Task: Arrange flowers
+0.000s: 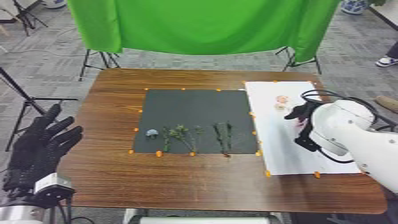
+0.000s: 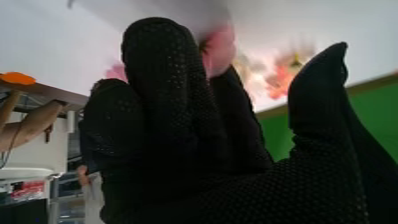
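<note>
Left hand [image 1: 37, 149]: fingers spread; right hand [image 1: 305, 110]: fingers straight, thumb apart.

Beyond your brown wooden worktop [image 1: 178, 187], you have a green cloth [image 1: 204, 30] hanging over grey, carpet-like flooring [image 1: 204, 61]. A black tripod [image 1: 31, 99] stands to your left, a blue-and-white pot [image 1: 355, 6] at far right.

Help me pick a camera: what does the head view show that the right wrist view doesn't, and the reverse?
Head view: the left hand, dark mat, greenery and blue bloom.
Right wrist view: something red in the room behind.
Both: right hand, white sheet, flowers, green cloth, table.
</note>
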Robot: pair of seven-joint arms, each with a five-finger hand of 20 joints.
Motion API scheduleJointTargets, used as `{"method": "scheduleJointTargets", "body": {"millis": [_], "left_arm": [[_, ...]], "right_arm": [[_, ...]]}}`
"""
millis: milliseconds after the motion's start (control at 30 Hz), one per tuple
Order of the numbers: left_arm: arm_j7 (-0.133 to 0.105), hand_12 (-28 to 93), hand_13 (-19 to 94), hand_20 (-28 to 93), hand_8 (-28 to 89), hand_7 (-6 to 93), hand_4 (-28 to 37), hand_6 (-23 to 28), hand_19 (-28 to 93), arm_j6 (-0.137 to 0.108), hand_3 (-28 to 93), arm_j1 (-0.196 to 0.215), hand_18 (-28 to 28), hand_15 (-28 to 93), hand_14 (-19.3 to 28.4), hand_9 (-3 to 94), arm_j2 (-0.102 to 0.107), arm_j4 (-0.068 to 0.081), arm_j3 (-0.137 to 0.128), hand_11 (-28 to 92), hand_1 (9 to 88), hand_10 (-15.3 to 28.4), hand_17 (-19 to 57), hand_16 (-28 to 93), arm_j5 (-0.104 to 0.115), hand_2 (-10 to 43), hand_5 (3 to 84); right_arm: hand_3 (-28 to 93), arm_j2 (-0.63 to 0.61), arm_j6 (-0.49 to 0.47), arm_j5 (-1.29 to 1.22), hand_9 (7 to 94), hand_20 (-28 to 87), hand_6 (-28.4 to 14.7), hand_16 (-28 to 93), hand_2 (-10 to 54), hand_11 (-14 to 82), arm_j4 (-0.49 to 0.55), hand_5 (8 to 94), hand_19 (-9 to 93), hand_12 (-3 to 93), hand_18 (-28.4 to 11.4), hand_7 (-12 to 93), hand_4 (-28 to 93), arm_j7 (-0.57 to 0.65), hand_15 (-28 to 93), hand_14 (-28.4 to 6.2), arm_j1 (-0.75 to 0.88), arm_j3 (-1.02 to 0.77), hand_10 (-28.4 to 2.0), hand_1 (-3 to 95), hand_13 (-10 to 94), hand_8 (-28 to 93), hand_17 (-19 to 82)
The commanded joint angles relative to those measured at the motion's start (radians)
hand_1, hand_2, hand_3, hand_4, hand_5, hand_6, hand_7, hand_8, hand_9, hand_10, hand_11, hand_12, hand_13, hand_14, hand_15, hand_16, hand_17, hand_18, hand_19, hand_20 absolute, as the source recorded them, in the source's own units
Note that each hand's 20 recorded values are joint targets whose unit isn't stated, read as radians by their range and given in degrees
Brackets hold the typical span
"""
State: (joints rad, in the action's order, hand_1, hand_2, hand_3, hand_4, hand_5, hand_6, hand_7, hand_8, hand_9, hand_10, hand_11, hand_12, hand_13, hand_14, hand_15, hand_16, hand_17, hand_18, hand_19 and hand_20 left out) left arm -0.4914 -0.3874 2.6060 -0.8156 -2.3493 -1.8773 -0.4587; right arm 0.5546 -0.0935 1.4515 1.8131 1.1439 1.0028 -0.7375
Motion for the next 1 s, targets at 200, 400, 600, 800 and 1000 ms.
{"method": "scheduleJointTargets", "body": {"millis": [200,400,600,800,1000], "left_arm": [[0.009,11,19,-4,-7,7.0,-21.6,8.0,58,0.009,60,-0.014,28.4,55,27.6,26.8,-0.001,0.008,0.010,23,28.6,18.7,-6.6,-12,-0.004,8.4,32.6],[-0.007,11,19,-4,-7,7.1,-21.6,8.0,58,0.007,60,-0.007,28.4,55,27.6,26.8,0.001,0.006,0.012,23,28.7,18.7,-6.6,-12,-0.002,8.5,32.6],[-0.003,11,19,-4,-7,7.1,-21.6,8.1,58,0.009,60,-0.010,28.4,55,27.6,26.9,-0.002,0.007,0.016,23,28.7,18.8,-6.6,-12,-0.005,8.5,32.7],[-0.029,11,19,-4,-7,7.1,-21.6,8.1,58,-0.003,60,0.002,28.4,55,27.6,26.8,0.022,0.008,0.019,23,28.7,18.8,-6.6,-12,0.018,8.6,32.7],[-0.024,11,19,-4,-7,7.1,-21.6,8.2,58,-0.006,61,0.001,28.4,55,27.7,26.9,0.019,0.007,0.018,23,28.8,18.8,-6.6,-12,0.018,8.6,32.8]], "right_arm": [[74,0.014,-0.043,-0.023,68.1,-7,-5.2,11,4.4,15.0,-0.059,47.7,93,13.7,-15.6,9,-20,0.047,55,-14.8,-0.052,0.057,-23.0,31.5,76,-8,56],[76,0.013,-0.022,0.012,61.6,-18,-8.7,10,1.2,12.6,-0.057,52.0,93,13.7,-13.6,12,-22,0.027,51,-14.8,-0.062,0.096,-21.4,39.0,74,-8,57],[73,0.010,0.000,0.062,69.6,-28,-7.6,18,-7.9,14.8,-0.056,61.7,93,16.3,-8.9,24,-26,0.024,43,-8.0,-0.098,0.173,-15.2,56.2,78,4,59],[69,0.010,0.043,0.107,83.0,-28,-3.9,25,-9.5,6.6,-0.052,68.1,93,28.6,-6.1,33,-28,0.005,36,-4.1,-0.117,0.222,-10.3,64.8,83,10,60],[71,-0.010,0.099,0.158,89.3,-25,-2.8,26,-9.5,7.3,0.007,73.3,93,30.9,-7.6,35,-28,-0.019,35,-3.6,-0.083,0.182,-9.2,64.8,85,9,61]]}}
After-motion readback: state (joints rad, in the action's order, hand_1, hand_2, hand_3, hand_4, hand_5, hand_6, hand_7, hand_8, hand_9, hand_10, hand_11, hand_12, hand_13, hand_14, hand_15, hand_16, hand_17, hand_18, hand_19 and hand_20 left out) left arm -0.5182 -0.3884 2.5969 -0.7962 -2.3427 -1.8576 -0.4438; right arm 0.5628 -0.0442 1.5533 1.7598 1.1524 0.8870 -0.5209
